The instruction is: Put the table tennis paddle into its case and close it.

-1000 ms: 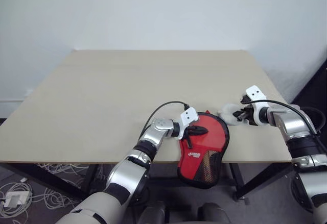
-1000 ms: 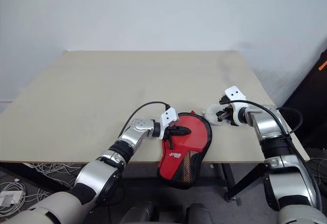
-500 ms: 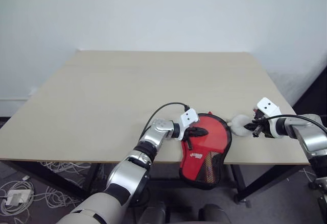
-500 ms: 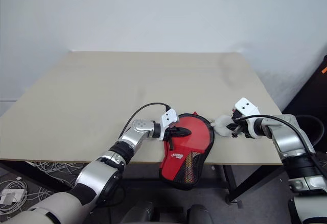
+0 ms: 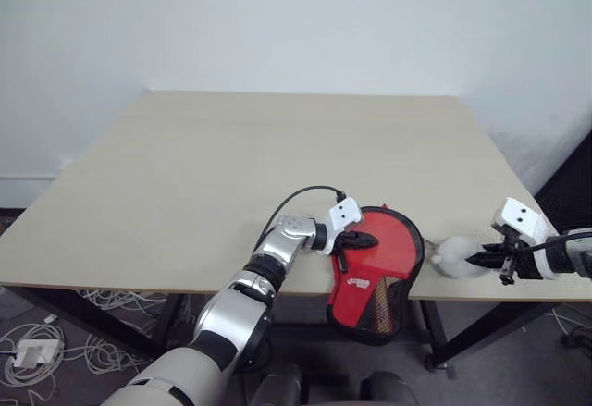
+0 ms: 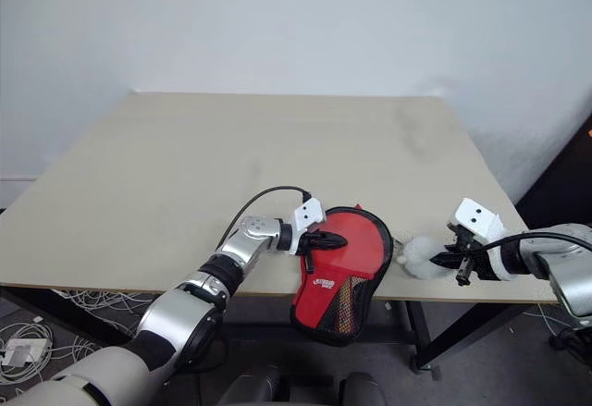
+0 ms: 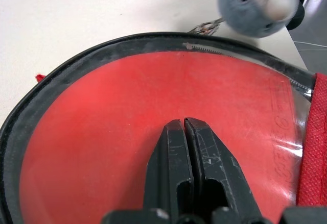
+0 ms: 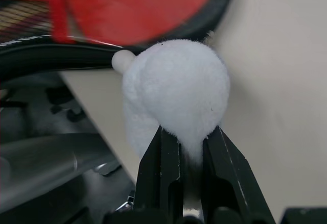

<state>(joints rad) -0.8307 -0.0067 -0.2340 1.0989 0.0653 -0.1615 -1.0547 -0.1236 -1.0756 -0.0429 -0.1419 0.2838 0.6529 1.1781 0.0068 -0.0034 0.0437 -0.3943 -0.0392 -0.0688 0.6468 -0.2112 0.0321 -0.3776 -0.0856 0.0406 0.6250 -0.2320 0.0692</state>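
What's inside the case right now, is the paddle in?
Through the case's clear window, the left wrist view shows the paddle's red face inside, with the shut left gripper resting on the window. The handle is covered by the case's lower part.

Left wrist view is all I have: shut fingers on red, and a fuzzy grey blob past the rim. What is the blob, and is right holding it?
Observer: It's a white plush charm. The right gripper is pinched shut on it.
Operator: Where on the table?
Observer: At the near edge of the table, just right of the case.
Operator: Is the case fully on the table?
Observer: No. Its narrow end with the mesh pocket hangs off the near edge. The left gripper rests on the round part.
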